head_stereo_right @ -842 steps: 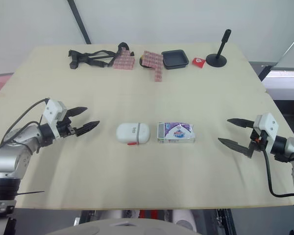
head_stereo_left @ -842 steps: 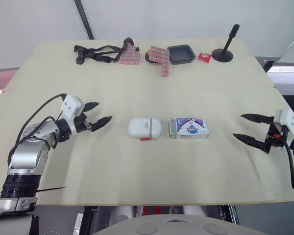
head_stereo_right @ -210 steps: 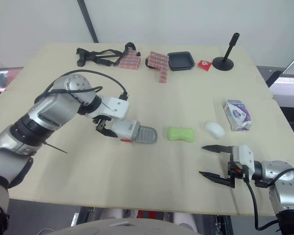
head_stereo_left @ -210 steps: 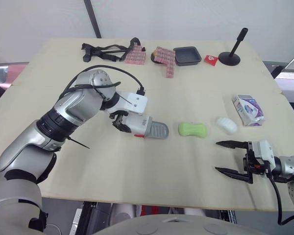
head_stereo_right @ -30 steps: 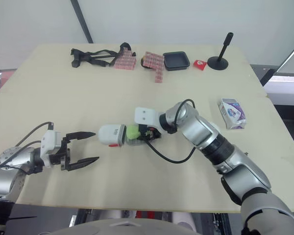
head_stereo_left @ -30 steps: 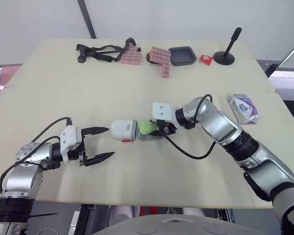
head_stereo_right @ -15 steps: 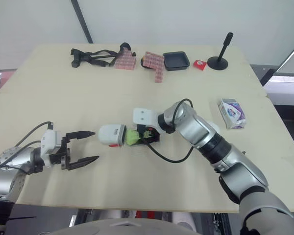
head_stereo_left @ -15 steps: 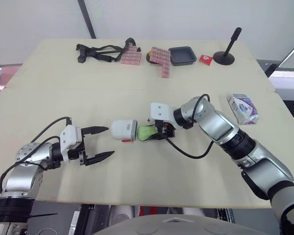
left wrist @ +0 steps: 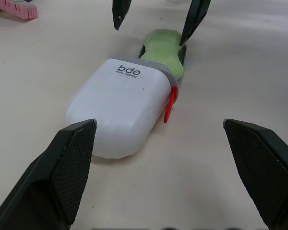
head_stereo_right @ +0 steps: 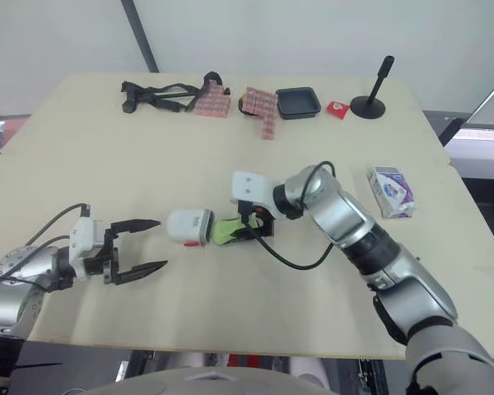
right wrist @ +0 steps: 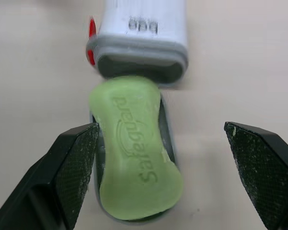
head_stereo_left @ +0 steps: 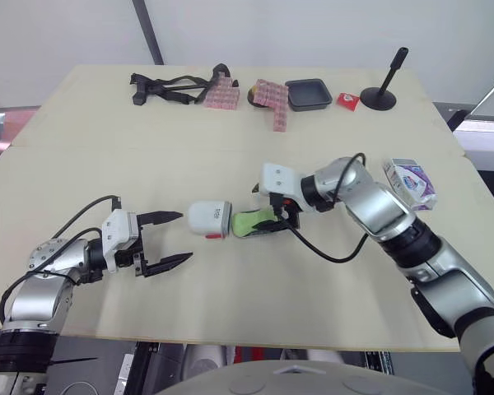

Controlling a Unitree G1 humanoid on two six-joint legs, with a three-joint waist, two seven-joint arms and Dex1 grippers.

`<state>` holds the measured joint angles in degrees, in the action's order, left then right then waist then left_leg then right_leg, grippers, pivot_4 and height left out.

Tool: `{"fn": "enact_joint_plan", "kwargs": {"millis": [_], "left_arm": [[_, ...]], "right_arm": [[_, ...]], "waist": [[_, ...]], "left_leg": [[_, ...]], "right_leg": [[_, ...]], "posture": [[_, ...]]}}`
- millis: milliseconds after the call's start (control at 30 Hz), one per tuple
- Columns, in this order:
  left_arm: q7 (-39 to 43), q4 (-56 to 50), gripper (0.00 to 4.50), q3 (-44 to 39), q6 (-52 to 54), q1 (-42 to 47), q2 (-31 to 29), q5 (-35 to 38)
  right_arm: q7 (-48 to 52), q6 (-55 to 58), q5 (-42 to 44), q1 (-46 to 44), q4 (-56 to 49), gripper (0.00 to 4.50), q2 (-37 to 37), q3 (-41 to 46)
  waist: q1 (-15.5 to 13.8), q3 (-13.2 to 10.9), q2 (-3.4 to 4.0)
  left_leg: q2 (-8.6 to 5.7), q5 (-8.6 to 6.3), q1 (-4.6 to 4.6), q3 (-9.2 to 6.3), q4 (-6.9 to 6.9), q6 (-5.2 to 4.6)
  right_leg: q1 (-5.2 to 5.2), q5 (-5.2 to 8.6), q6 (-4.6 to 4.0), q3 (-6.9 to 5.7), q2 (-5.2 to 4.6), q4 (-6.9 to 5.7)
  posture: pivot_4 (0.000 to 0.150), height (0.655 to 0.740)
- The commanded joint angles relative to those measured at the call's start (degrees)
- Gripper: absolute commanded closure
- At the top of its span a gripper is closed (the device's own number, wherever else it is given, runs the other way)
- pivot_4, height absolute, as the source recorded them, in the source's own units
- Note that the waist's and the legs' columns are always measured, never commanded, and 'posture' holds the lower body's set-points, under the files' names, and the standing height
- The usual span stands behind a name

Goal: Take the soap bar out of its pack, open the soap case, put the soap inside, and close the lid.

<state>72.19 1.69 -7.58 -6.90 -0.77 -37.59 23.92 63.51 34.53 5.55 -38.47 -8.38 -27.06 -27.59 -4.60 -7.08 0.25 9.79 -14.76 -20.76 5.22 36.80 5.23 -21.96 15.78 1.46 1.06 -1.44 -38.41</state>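
Right wrist view has it best: the green soap bar [right wrist: 134, 158] lies on the grey tray [right wrist: 166, 125] of the soap case, with the right gripper [head_stereo_left: 281, 212] poised over it, fingers spread wide on either side and holding nothing. From the head, the white case cover [head_stereo_left: 208, 219] sits at 9 o'clock of the soap, its open mouth facing the bar, red tab [left wrist: 168, 104] on its flank. The empty soap pack [head_stereo_left: 410, 183] is away at 3 o'clock, near the table [head_stereo_left: 230, 304] edge.

So the soap looks delivered, and the step in hand is getting it seated and the case shut. Watch the skew, though. The bar sits crooked on the tray, one long side hanging over the tray's rim, its front end right at the cover's mouth. Push now and I'd expect that corner to catch on the grey rim.

Better play: nudge the bar square to the tray first, then press along the tray's long axis toward 9 o'clock, low and slow.

The left gripper [head_stereo_left: 184, 237] waits at 8 o'clock of the cover, fingers wide apart and empty, clear of it. It should probably brace the closed end, since that light cover looks likely to skid away on the smooth tabletop.
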Motion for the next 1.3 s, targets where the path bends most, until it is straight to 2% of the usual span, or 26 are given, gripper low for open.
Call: {"fn": "enact_joint_plan", "kwargs": {"millis": [33,333,633,767,1000,1300], "left_arm": [[0.3,1.5,0.00,-0.1,-2.0,2.3,-1.5,-1.2],[6.2,10.1,0.00,5.4,-3.0,15.4,-4.3,-5.3],[12.6,20.2,0.00,12.5,-4.1,28.2,-2.2,-9.0],[14.7,22.2,0.00,14.4,-4.2,31.3,-0.9,-9.5],[17.6,24.4,0.00,16.0,-4.1,34.1,-0.1,-9.9],[19.3,29.1,0.00,18.0,-8.7,37.2,0.4,-11.7]], "right_arm": [[1.6,-3.8,3.5,4.1,-4.1,0.03,-3.0,5.0],[1.6,-18.0,8.3,17.1,-5.1,0.03,-6.7,14.8],[0.7,-24.8,16.3,30.1,-5.9,0.03,-6.2,25.4],[-0.5,-27.6,18.1,36.4,-7.0,0.03,-5.9,28.5],[-3.6,-34.6,19.1,46.0,-6.3,0.03,-1.4,31.0],[-4.0,-39.9,17.5,49.1,-2.8,0.03,-1.4,30.6]], "waist": [[-0.1,0.0,-0.01],[0.2,0.0,-0.03],[-0.2,0.0,-0.05],[-0.2,0.0,-0.07],[0.1,0.0,-0.07],[0.1,0.0,-0.07]], "left_leg": [[-0.01,0.00,0.01,0.00,0.00,0.00],[0.01,0.04,-0.17,0.00,0.00,0.06],[-0.01,0.04,-0.26,0.00,0.00,0.04],[-0.03,0.04,-0.28,0.00,0.00,0.03],[-0.01,0.04,-0.28,-0.01,0.00,0.04],[-0.04,0.05,-0.27,-0.03,0.00,0.02]], "right_leg": [[0.00,0.00,0.00,0.02,-0.01,0.00],[0.02,0.00,0.00,0.07,0.01,-0.08],[0.02,0.01,-0.01,0.06,-0.02,-0.05],[0.03,0.01,-0.01,0.07,-0.03,-0.05],[0.03,0.01,-0.01,0.06,-0.03,0.00],[0.05,0.01,-0.01,0.04,-0.08,0.07]], "posture": [[0.150,0.7400],[0.150,0.7400],[0.150,0.7400],[0.150,0.7400],[0.150,0.7400],[0.150,0.7400]]}}
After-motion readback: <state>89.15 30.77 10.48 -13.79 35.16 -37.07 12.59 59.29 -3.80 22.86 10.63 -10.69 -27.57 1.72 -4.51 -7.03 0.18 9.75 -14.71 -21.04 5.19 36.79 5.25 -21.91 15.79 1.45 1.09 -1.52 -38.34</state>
